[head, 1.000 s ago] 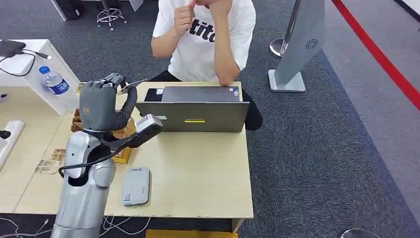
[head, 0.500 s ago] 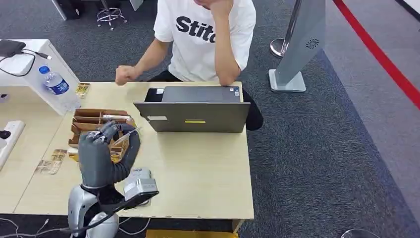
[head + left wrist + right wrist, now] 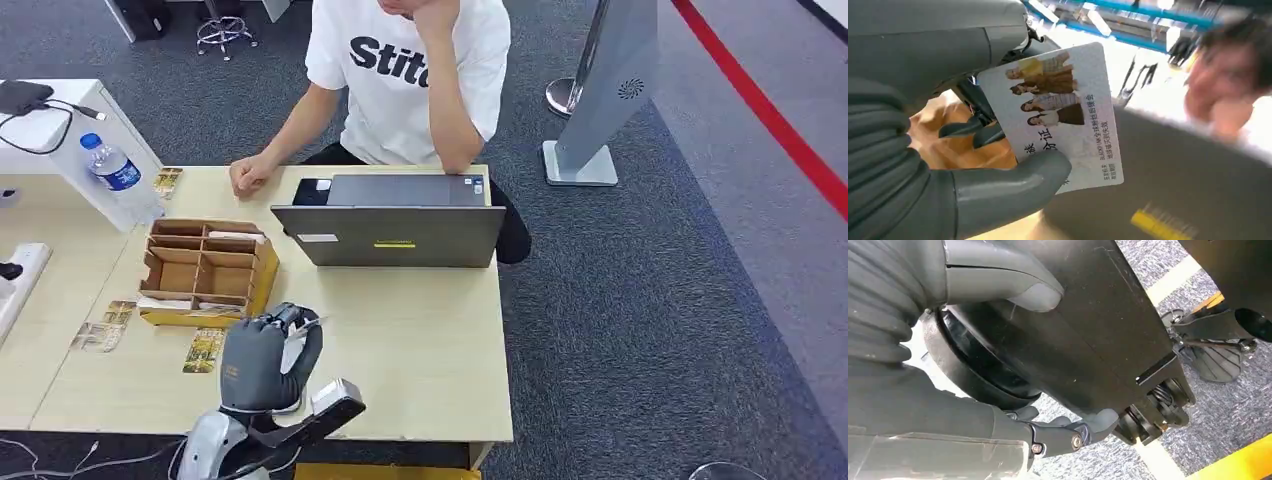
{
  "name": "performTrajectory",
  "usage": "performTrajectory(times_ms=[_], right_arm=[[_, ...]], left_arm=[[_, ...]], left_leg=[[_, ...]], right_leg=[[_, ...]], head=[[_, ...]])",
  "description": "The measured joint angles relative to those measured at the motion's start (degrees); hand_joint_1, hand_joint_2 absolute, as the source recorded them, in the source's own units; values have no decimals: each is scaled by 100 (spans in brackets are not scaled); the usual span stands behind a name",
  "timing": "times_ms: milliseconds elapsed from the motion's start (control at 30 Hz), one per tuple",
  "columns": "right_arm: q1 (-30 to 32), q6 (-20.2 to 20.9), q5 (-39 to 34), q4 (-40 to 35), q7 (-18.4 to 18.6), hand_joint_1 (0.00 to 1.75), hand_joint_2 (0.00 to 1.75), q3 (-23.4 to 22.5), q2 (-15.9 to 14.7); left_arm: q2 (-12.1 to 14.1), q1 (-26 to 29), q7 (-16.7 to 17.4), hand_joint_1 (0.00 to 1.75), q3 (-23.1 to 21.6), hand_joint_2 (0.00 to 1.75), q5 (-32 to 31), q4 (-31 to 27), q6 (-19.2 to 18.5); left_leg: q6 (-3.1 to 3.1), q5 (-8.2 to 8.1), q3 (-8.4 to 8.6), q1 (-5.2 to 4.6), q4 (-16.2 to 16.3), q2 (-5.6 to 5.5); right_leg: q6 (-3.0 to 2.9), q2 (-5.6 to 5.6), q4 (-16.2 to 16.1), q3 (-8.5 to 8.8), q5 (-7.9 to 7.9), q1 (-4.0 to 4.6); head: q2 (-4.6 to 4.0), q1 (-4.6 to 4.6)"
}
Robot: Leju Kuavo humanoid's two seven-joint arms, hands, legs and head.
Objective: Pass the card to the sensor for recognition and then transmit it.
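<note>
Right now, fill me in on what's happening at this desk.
The robot's left hand holds a printed card pinched between thumb and fingers, low over the near edge of the wooden table. Just beyond it sits a cardboard organizer, with an open laptop further back. A person in a white T-shirt sits across the table, one hand resting on it. The right hand hangs by the robot's body, holding nothing.

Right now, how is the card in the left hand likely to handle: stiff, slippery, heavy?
Probably stiff: the card stays flat beyond the left hand. Its glossy-looking printed face could slip under the thumb. Thin, so likely light.
</note>
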Motion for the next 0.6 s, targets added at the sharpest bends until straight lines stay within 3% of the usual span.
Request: performTrajectory(times_ms=[167,600], right_arm=[[5,-37,0,0,83,0,175,-107,-13],[17,-50,0,0,105,0,175,-258,-37]], left_arm=[[-120,50,0,175,356,175,-109,858,164],[-422,227,-136,175,1142,175,-89,1164,67]], left_leg=[[0,0,-2,0,0,-2],[3,-2,-2,0,0,-4]], right_leg=[[0,0,0,-1,-1,0],[0,-5,0,0,-4,0]], head=[[0,-2],[0,0]])
